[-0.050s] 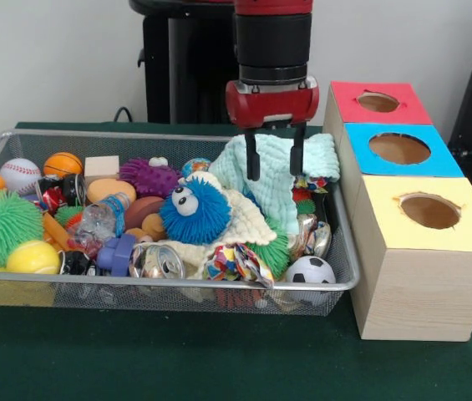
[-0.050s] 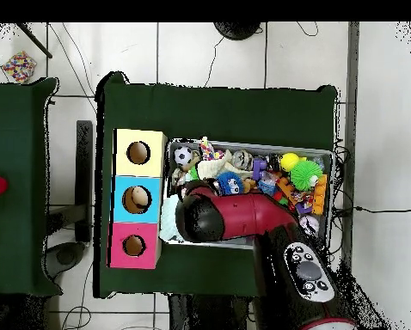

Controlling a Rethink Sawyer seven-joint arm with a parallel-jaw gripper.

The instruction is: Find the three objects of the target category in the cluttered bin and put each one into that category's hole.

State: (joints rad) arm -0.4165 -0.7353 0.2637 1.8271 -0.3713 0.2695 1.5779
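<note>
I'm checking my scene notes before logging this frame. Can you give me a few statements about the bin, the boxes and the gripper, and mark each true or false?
1. The gripper hangs over the pale green cloth with its jaws open. True.
2. The yellow box stands farthest from the camera in the front view. False: the yellow box is nearest, the red box farthest, the blue box between them.
3. A soccer ball lies in the bin's near corner beside the yellow box. True.
4. The blue fuzzy toy is held in the jaws. False: it lies in the bin, apart from the jaws.
5. A baseball lies at the bin's end away from the boxes. True.
</note>
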